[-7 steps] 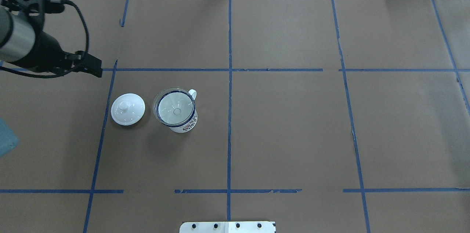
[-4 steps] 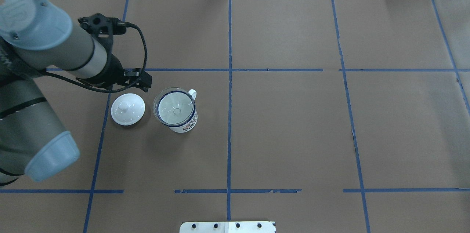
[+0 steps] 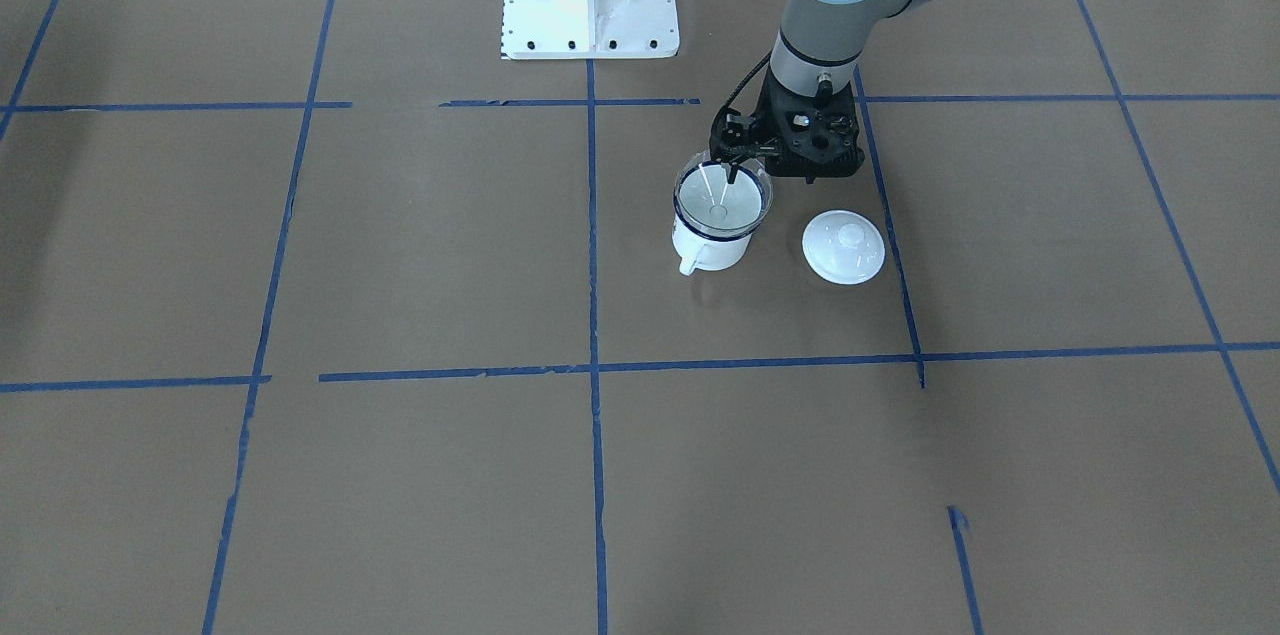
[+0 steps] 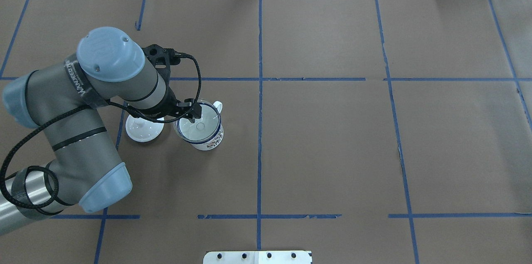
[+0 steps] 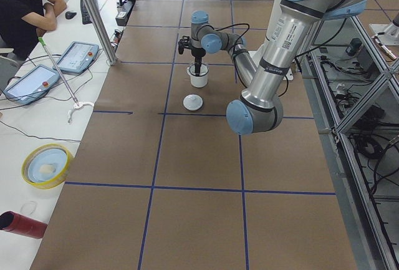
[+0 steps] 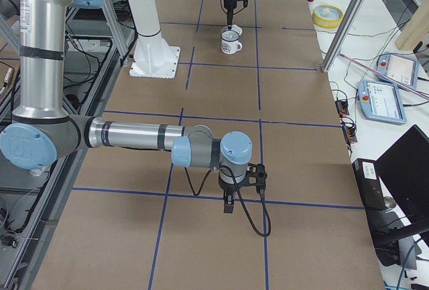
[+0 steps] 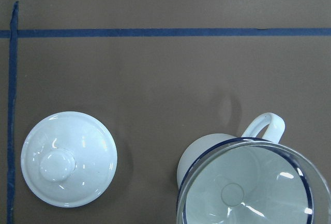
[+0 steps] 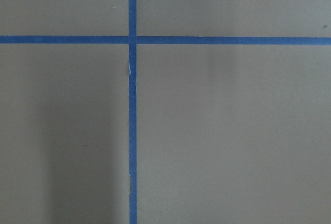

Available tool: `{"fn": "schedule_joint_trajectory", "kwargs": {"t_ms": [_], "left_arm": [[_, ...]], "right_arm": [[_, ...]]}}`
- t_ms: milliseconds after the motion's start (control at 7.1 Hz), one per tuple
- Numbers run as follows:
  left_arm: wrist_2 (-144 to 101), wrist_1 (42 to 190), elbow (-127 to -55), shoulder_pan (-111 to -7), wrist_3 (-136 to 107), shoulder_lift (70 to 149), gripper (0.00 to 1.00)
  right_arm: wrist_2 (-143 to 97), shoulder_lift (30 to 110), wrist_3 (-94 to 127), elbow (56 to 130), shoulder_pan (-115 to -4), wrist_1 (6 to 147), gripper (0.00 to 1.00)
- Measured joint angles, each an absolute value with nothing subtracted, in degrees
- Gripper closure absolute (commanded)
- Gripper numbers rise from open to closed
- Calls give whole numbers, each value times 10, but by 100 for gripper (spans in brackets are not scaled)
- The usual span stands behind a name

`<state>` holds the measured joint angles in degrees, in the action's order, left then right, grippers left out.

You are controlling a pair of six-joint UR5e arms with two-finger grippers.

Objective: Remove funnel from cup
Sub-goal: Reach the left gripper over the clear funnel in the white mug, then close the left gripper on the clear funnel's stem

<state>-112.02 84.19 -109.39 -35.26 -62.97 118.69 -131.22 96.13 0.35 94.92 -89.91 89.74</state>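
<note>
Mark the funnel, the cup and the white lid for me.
funnel [image 7: 253,185], left wrist view, on the clear bowl's inner slope.
cup [image 3: 715,253], front-facing view, on its white side wall.
lid [image 7: 64,162], left wrist view, on the central knob.

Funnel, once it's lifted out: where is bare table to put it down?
Bare paper runs from the cup to the centre tape line, and fills the whole square beyond it. Avoid the cup's other side: the lid and the left pincer crowd it.
</note>
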Motion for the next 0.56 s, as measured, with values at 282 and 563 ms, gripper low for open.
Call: {"fn": "schedule_joint_trajectory", "kwargs": {"t_ms": [282, 563], "left_arm": [[-1118, 845, -1087, -348, -627, 1185, 51], [-1117, 865, -1072, -347, -622, 1181, 68]], "right_arm": [[-1312, 961, 4, 949, -899, 897, 0], [-1312, 962, 4, 949, -899, 897, 0]]}}
